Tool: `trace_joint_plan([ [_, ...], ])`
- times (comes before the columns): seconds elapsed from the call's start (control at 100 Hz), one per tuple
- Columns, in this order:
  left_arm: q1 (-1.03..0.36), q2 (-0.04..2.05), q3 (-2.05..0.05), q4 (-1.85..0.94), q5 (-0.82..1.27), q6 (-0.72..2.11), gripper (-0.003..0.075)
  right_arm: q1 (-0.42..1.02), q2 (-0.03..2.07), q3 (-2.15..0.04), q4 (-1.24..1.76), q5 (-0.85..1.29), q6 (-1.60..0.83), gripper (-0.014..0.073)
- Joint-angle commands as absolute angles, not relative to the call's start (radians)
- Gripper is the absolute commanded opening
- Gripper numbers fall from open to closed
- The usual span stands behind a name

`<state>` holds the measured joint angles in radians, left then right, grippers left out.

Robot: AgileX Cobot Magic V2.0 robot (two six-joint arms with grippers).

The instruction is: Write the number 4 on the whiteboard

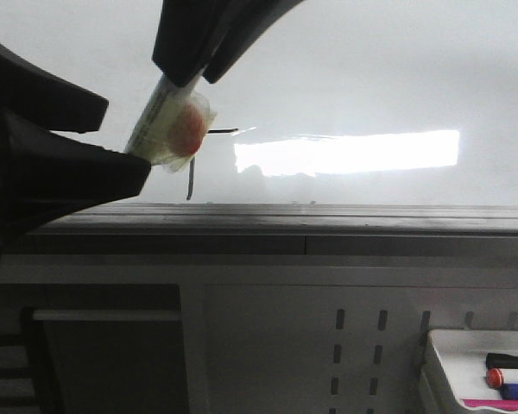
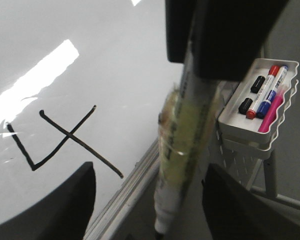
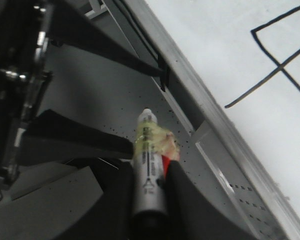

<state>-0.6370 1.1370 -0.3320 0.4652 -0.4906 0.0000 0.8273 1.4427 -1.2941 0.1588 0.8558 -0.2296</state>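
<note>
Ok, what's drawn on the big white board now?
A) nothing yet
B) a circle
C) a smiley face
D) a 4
D: thin black lines on the whiteboard make an open-top number 4, and both wrist views show it.

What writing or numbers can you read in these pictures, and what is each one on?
"4": hand-drawn in black on the whiteboard; the number 4 is complete.
Print on the marker barrel in the right gripper: too blurred to read.
Nothing readable on the markers in the tray.
</note>
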Motion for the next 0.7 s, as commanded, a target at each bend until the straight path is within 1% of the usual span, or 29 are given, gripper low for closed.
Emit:
trace_joint_plan([
  [0.0,-0.645,1.166,-0.363,0.420,-0.629,-0.005,0.0419,0.844,1.405,-1.329,0.161,0.832,-0.237,-0.0064],
  [0.06,-0.645,1.182,-0.363,0.407,-0.643,-0.005,0.0400,0.851,1.405,-1.329,0.161,0.837,-0.237,-0.0064],
  [0.11,-0.645,1.192,-0.363,0.409,-0.645,-0.005,0.0344,0.851,1.405,-1.329,0.161,0.837,-0.237,-0.0064],
  [0.15,-0.645,1.194,-0.363,0.412,-0.645,-0.005,0.0267,0.851,1.405,-1.329,0.161,0.837,-0.237,-0.0064],
  [0.16,-0.645,1.194,-0.363,0.412,-0.645,-0.005,0.0236,0.851,1.405,-1.329,0.161,0.837,-0.237,-0.0064],
  [0.18,-0.645,1.194,-0.363,0.412,-0.645,-0.005,0.0204,0.851,1.405,-1.329,0.159,0.837,-0.237,-0.0064],
  [0.23,-0.645,1.194,-0.363,0.412,-0.648,-0.005,0.0071,0.851,1.405,-1.329,0.158,0.835,-0.237,-0.0064],
  [0.25,-0.645,1.194,-0.363,0.412,-0.648,-0.005,0.0038,0.851,1.405,-1.329,0.158,0.835,-0.237,-0.0064],
  [0.26,-0.645,1.194,-0.363,0.412,-0.648,-0.005,0.0006,0.851,1.405,-1.329,0.158,0.835,-0.237,-0.0064],
  [0.28,-0.645,1.194,-0.363,0.415,-0.648,-0.005,-0.0019,0.851,1.405,-1.329,0.158,0.835,-0.237,-0.0064],
  [0.46,-0.645,1.194,-0.363,0.414,-0.648,-0.005,-0.0020,0.851,1.405,-1.329,0.158,0.820,-0.237,-0.0063],
  [0.51,-0.645,1.194,-0.363,0.414,-0.648,-0.005,-0.0020,0.851,1.405,-1.329,0.158,0.820,-0.237,-0.0043],
  [0.56,-0.645,1.194,-0.363,0.414,-0.648,-0.005,-0.0020,0.851,1.405,-1.329,0.158,0.818,-0.237,0.0030],
  [0.58,-0.645,1.194,-0.363,0.414,-0.648,-0.005,-0.0020,0.851,1.405,-1.329,0.158,0.817,-0.237,0.0080],
  [0.59,-0.645,1.194,-0.363,0.414,-0.648,-0.005,-0.0020,0.851,1.405,-1.329,0.158,0.814,-0.237,0.0120],
  [0.6,-0.645,1.194,-0.363,0.414,-0.648,-0.005,-0.0020,0.851,1.405,-1.329,0.158,0.811,-0.237,0.0141],
  [0.61,-0.645,1.194,-0.363,0.414,-0.648,-0.005,-0.0020,0.851,1.405,-1.329,0.157,0.808,-0.237,0.0185],
  [0.63,-0.645,1.194,-0.363,0.414,-0.648,-0.005,-0.0020,0.851,1.405,-1.329,0.151,0.800,-0.237,0.0231],
  [0.64,-0.645,1.194,-0.363,0.414,-0.648,-0.005,-0.0020,0.851,1.405,-1.329,0.148,0.793,-0.237,0.0301],
  [0.65,-0.645,1.194,-0.363,0.414,-0.648,-0.005,-0.0020,0.851,1.405,-1.329,0.146,0.790,-0.237,0.0301],
  [0.66,-0.645,1.194,-0.363,0.414,-0.648,-0.005,-0.0020,0.849,1.405,-1.329,0.141,0.787,-0.237,0.0347],
  [0.69,-0.645,1.194,-0.363,0.403,-0.648,-0.007,-0.0020,0.849,1.403,-1.329,0.129,0.771,-0.237,0.0432],
])
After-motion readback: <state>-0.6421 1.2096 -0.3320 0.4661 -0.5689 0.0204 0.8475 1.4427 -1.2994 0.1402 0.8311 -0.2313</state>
